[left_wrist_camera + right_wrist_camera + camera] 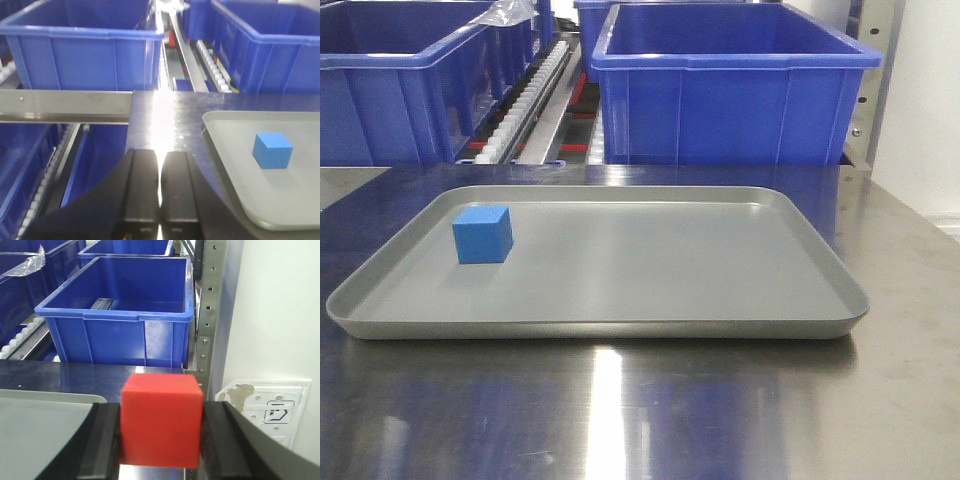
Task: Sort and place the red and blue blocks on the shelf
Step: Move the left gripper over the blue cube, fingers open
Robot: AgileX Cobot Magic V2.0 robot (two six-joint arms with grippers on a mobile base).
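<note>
Steel shelf (65, 106) with white roller tracks fills the back, loaded with big dark blue bins (730, 90). In front there's a shiny steel table (620, 420) with a shallow grey tray (620, 327) on it. The sky blue block (482, 234) sits flat on the tray near its back left corner, a plain matte cube with crisp edges. The bright red block (161, 420) is the same kind of cube, off to the tray's right, pinched between the black fingers of the right gripper (161, 442). The left gripper (160, 187) has its fingers nearly closed with nothing in them, left of the tray.
</note>
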